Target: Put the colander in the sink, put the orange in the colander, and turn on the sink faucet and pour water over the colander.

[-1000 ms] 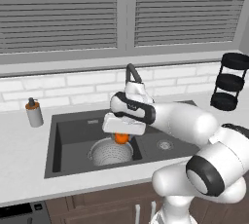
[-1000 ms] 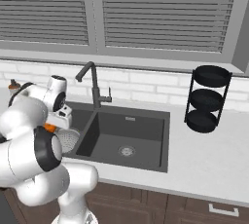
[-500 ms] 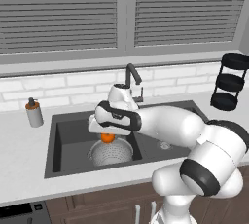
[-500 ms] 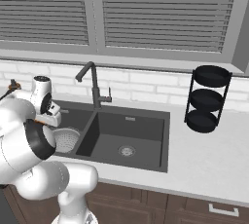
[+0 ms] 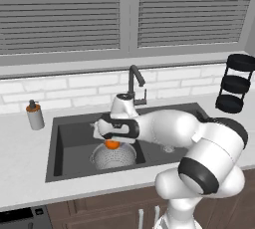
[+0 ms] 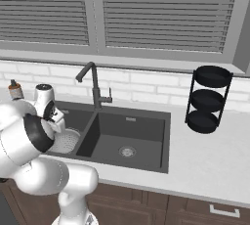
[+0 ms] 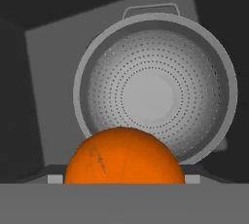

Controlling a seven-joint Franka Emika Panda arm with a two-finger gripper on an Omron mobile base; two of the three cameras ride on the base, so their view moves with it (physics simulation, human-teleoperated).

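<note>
Round orange [image 7: 124, 156] clasped between the jaws of the gripper [image 5: 112, 142], held just above the perforated metal colander [image 7: 155, 89], colander set in the left basin of the matte dark sink [image 5: 74, 138], by its front edge

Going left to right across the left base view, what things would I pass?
Soap dispenser → colander in the sink, orange above it → sink faucet → black three-tier rack.
</note>
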